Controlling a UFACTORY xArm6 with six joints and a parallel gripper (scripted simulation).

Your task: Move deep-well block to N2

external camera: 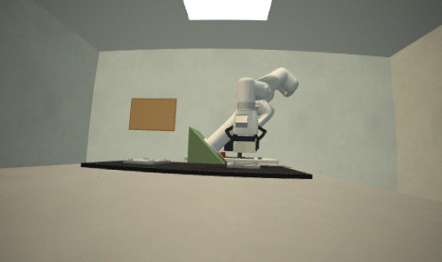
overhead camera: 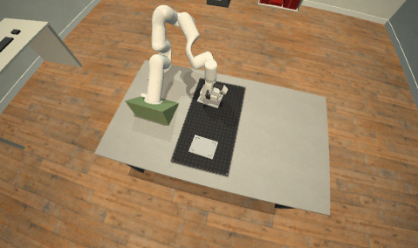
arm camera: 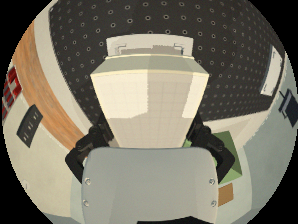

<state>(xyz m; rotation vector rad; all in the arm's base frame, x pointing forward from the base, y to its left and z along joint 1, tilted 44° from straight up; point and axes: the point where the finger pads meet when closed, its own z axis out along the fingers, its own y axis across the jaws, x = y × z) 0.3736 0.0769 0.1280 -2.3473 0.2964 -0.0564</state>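
The white arm (overhead camera: 160,39) rises from a green base (overhead camera: 153,110) near the left edge of the grey counter (overhead camera: 285,144) in the top view and bends over to the far end of the black perforated mat (overhead camera: 226,127). There the jaws (overhead camera: 212,95) are clamped wide around the pale deep-well block (arm camera: 148,106), gripping it on two opposite sides. In the wrist view the block fills the space between the dark fingers, and below it nest N2 (arm camera: 150,46) shows as a pale plate on the mat. The exterior view shows the block (external camera: 244,145) hanging just above that nest (external camera: 246,162), apart from it and upright. Nest N1 (overhead camera: 203,147) lies bare at the mat's near end, towards the counter's near edge, well apart from the block
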